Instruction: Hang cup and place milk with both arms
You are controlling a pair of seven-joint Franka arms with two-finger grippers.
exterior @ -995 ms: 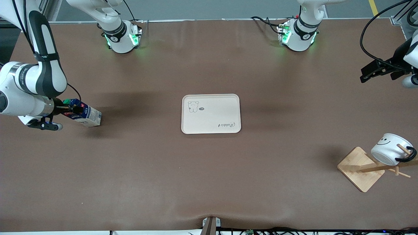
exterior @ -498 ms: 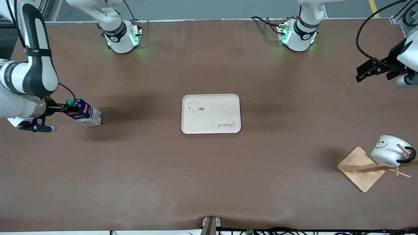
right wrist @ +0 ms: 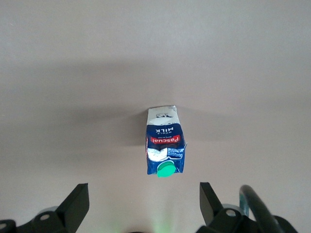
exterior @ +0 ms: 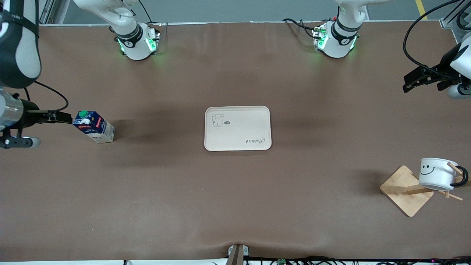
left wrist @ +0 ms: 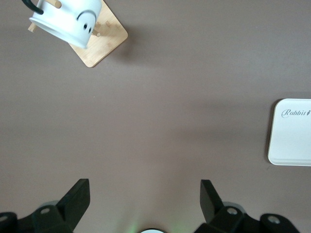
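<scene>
1. Front view: I see the cup (exterior: 437, 174) hanging on the wooden rack (exterior: 406, 190); the milk (exterior: 94, 126) stands apart from the tray (exterior: 237, 128).
2. Left wrist: my left gripper (left wrist: 145, 199) is spread and empty.
3. Right wrist: my right gripper (right wrist: 144, 200) is spread; it is rising away from the milk carton.

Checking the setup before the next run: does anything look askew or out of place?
Nothing spilled or damaged. The cup hangs tilted on the wooden rack. The milk stands on the table, not on the tray. The right gripper and left gripper are open.
</scene>
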